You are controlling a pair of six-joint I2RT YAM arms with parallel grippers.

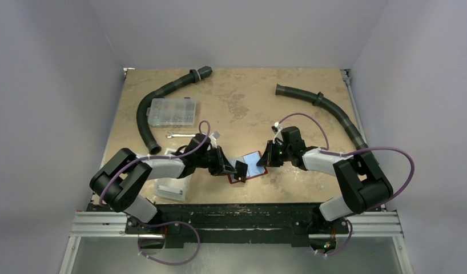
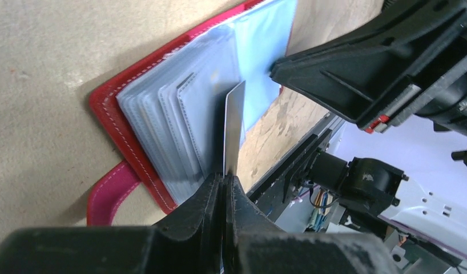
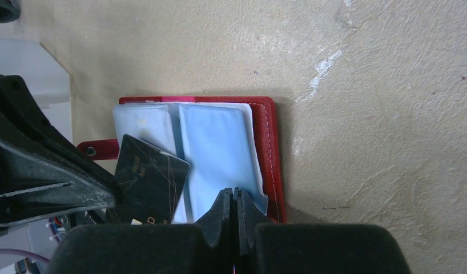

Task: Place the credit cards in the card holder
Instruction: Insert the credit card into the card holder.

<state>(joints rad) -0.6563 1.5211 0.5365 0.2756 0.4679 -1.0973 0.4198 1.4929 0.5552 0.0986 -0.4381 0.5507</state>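
**Both end effectors closed at the open card holder**

Left end effector (image 2: 226,181): jaws closed tight on the lower edge of a dark card (image 3: 150,181). The card stands on edge, tilted over the clear sleeves (image 2: 180,114) of the card holder (image 3: 273,149). I cannot tell whether it touches them.

Right end effector (image 3: 236,198): jaws fully closed, with no gap between the tips. The tips meet at the near edge of a light blue rectangle (image 3: 215,149) on the holder's open page. I cannot tell whether a sleeve is pinched.

The card holder lies open and flat on the table (image 3: 379,103), between the two arms and close to the table's near edge. Its snap tab (image 2: 108,197) sticks out to one side.

Clearance: the two end effectors stand near each other over the holder. A white bin (image 1: 173,189) sits beside the left arm, and there is bare table beyond the holder
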